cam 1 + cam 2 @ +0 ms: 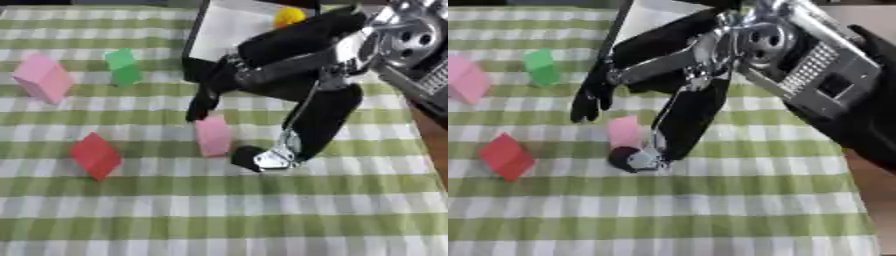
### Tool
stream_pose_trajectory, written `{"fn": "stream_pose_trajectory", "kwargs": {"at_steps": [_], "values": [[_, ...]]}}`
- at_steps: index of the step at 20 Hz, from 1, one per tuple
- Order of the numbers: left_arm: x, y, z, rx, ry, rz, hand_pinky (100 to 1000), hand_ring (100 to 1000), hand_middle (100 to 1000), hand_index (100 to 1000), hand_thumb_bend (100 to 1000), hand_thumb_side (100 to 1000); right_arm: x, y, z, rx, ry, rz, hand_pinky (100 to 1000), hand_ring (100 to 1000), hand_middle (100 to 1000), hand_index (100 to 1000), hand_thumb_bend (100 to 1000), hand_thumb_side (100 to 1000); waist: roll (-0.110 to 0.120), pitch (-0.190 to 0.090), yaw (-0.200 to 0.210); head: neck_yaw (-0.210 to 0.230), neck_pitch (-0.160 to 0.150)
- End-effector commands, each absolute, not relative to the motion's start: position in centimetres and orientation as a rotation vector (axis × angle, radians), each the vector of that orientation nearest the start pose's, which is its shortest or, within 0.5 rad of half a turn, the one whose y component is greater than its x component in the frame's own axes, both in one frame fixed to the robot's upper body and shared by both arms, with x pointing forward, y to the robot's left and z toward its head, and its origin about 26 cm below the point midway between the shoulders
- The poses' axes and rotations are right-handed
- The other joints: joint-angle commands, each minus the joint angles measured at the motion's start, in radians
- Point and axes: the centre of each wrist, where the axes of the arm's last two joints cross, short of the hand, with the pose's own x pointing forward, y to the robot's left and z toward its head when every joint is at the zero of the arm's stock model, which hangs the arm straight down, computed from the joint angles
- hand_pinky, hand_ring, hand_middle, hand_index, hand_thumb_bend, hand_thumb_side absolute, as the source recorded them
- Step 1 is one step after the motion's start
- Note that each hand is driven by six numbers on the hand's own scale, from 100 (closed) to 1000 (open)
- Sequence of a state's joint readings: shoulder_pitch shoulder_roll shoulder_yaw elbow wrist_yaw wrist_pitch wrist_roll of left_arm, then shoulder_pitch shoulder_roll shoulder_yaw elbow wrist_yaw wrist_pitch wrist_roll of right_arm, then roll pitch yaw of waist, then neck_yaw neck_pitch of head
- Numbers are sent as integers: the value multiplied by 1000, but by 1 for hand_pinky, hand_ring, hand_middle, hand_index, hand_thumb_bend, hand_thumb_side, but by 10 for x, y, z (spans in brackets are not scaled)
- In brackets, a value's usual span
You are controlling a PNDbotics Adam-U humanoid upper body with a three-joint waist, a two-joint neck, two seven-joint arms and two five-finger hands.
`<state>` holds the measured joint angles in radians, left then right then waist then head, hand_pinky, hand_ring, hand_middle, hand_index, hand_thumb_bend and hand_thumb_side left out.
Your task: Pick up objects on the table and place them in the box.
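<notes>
My right hand (262,75) reaches down from the upper right over the middle of the table. Its fingers are spread and open well above a small pink block (213,136). One finger (201,105) hangs well above the block, and so does the thumb tip (261,159). Neither touches the block. Behind the hand at the top stands the white box with a black rim (219,30); a yellow object (289,16) lies inside it. My left hand is in neither view.
On the green-and-white checked cloth lie a larger pink block (42,77) at far left, a green block (122,66) beside it, and a red block (94,155) lower left. The table's brown right edge (433,135) shows beside my forearm.
</notes>
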<state>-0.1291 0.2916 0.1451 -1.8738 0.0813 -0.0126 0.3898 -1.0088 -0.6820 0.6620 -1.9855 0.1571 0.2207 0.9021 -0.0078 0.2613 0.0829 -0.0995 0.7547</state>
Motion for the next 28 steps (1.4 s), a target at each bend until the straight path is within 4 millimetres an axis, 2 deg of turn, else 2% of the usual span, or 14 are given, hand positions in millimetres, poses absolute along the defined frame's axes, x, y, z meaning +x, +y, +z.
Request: {"fn": "stream_pose_trajectory", "kwargs": {"at_steps": [1,7,11,20,25,28], "values": [[290,322,139,490,-2060,244,766,809,799,805,100,766,283,-119,313,240,1947,-3004,953,870,821,917,198,506,-8,-35,2,0,0],[290,322,139,488,-2062,244,766,809,798,805,100,766,302,-114,293,328,1950,-3041,958,880,834,926,201,541,-9,-32,8,-3,-3],[290,321,139,484,-2062,243,767,810,799,805,100,767,313,-110,284,409,1958,-3018,962,889,844,928,202,518,-11,-30,10,-5,-6],[290,320,139,479,-2062,246,767,810,798,805,100,767,348,-115,256,556,2010,-3039,958,888,844,927,224,537,-11,-27,14,-5,-10],[290,320,139,476,-2063,248,768,810,798,805,100,767,361,-117,243,580,1996,-3065,959,889,845,929,235,582,-10,-24,17,-6,-11],[291,320,139,474,-2065,248,768,810,798,805,100,767,366,-118,237,565,1967,-3093,967,893,840,934,269,646,-9,-23,19,-7,-12]]}}
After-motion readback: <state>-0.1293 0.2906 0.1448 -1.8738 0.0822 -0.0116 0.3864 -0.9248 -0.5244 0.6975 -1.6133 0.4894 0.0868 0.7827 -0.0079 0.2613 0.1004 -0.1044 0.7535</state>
